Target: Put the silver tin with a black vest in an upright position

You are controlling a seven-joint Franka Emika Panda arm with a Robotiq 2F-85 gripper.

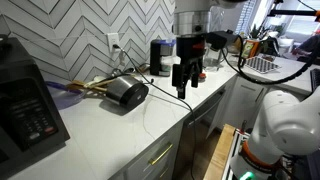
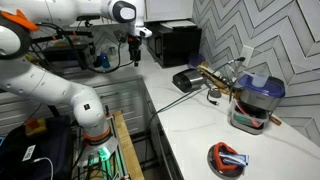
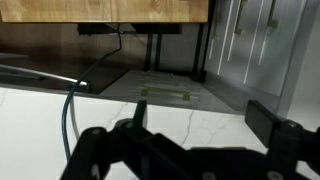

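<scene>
The silver tin with a black vest (image 1: 127, 93) lies on its side on the white worktop (image 1: 100, 140), near the tiled wall (image 1: 80, 30). Its long axis is level, and one round end seems turned toward the jaws. These hang well apart from it over the worktop's front edge, spread wide and empty. The wrist view shows no tin.

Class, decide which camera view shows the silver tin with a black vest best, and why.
An exterior view, where the silver tin with a black vest lies on its side, near and unobstructed. In an exterior view it is a small dark shape. The wrist view misses it.
</scene>
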